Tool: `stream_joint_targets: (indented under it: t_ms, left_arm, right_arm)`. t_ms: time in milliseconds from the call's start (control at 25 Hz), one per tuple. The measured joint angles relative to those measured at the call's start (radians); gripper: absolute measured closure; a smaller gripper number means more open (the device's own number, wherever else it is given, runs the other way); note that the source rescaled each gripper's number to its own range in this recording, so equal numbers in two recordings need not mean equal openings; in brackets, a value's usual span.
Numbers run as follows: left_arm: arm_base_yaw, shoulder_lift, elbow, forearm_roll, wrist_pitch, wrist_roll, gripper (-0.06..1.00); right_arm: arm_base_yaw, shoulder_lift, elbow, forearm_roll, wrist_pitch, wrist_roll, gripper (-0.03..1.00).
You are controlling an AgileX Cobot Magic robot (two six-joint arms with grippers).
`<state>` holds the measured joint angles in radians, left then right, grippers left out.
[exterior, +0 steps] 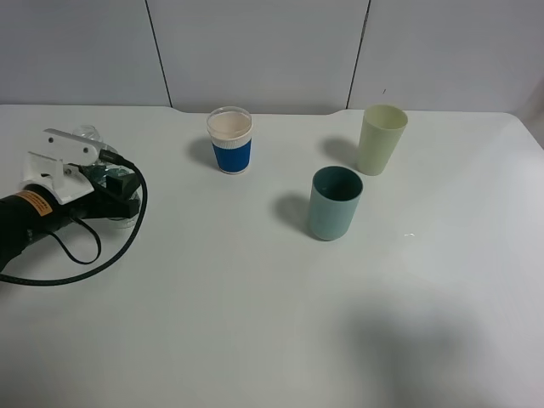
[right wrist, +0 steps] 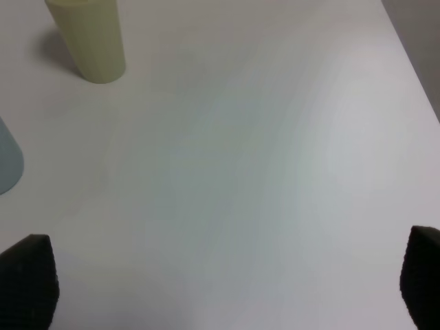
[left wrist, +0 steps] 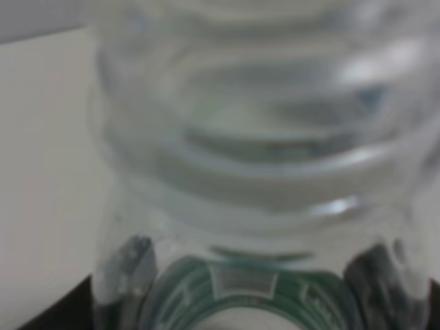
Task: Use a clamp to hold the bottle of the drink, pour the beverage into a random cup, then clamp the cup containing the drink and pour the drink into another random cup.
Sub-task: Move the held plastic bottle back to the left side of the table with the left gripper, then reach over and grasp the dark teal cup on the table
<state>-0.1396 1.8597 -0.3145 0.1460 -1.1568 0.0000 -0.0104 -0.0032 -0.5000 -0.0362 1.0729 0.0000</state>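
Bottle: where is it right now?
In the high view the bottle is at the far left of the table, shut in the left gripper, well left of the white-and-blue cup.

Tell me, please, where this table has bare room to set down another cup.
Widest bare stretch: the near half of the white table, in front of the matte teal tumbler. Also bare: between the left hand holding the clear plastic bottle and the white cup with a blue band. Crowded: far right, where the tumbler and the pale yellow-green cup stand close.
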Motion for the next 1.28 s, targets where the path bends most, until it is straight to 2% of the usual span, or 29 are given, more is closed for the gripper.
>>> stream_joint_targets:
  t_ms: [720, 800, 840, 880, 920, 1000, 1160, 1280]
  left_arm:
    - [0.008, 0.019, 0.000, 0.000, -0.018, 0.000, 0.86]
    - [0.008, 0.019, 0.000, 0.000, -0.023, 0.000, 0.82]
    - [0.008, 0.019, 0.000, 0.000, -0.025, 0.000, 0.71]
    - [0.008, 0.019, 0.000, 0.000, -0.032, 0.000, 0.36]
    - [0.008, 0.019, 0.000, -0.003, -0.034, 0.000, 0.18]
    - [0.008, 0.019, 0.000, -0.016, -0.035, 0.000, -0.01]
    - [0.008, 0.018, 0.000, -0.022, -0.030, 0.000, -0.04]
    - [0.008, -0.018, 0.000, -0.025, 0.029, 0.000, -0.04]
  right_arm:
    - [0.000, 0.000, 0.000, 0.000, 0.000, 0.000, -0.03]
    - [0.000, 0.000, 0.000, 0.000, 0.000, 0.000, -0.03]
    - [0.000, 0.000, 0.000, 0.000, 0.000, 0.000, -0.03]
    - [0.000, 0.000, 0.000, 0.000, 0.000, 0.000, -0.03]
    - [0.000, 0.000, 0.000, 0.000, 0.000, 0.000, -0.03]
    - [0.000, 0.000, 0.000, 0.000, 0.000, 0.000, -0.03]
    - [0.000, 0.000, 0.000, 0.000, 0.000, 0.000, -0.03]
    - [0.000, 0.000, 0.000, 0.000, 0.000, 0.000, -0.03]
